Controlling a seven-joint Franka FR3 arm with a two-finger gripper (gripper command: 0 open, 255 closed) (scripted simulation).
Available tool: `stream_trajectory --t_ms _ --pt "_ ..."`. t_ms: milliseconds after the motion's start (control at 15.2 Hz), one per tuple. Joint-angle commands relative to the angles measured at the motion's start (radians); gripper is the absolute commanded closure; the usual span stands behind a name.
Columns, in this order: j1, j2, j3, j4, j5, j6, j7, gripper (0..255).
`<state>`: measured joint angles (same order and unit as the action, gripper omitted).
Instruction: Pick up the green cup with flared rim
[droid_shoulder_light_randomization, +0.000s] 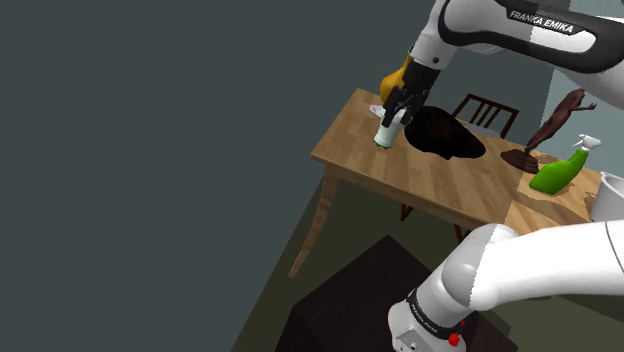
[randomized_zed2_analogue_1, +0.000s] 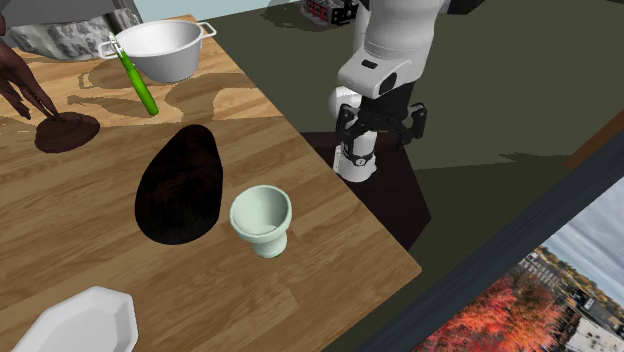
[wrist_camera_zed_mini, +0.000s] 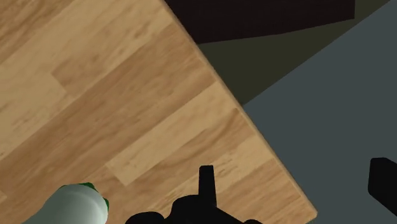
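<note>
Pale green cup (randomized_zed2_analogue_1: 262, 222) with flared rim, upright near the tabletop's (randomized_zed2_analogue_1: 330, 240) corner, just beside a flat black oval (randomized_zed2_analogue_1: 180, 185). Pincer (droid_shoulder_light_randomization: 397, 115) open, fingers wide apart, close by the cup but not clasping it. Around: white plate (randomized_zed2_analogue_1: 75, 325), white pot (randomized_zed2_analogue_1: 165, 50), green spray bottle (droid_shoulder_light_randomization: 558, 172). Arm (droid_shoulder_light_randomization: 540, 25) lettered "FRANKA EMIKA".

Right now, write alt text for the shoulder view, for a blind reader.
A white arm hangs its black claw close to a pale green cup at a wooden table's corner. A black mound, dark figurine and green spray bottle sit farther along.
</note>
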<state>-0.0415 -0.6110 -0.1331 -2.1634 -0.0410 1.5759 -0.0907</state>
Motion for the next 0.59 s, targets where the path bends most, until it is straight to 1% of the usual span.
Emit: stream_trajectory --t_ms 0,528 --pt "-0.009 0.069 -0.02 0.046 -0.03 0.013 -0.026 0" --pt "-0.047 0.325 -0.093 0.237 -0.127 0.048 -0.124 0"
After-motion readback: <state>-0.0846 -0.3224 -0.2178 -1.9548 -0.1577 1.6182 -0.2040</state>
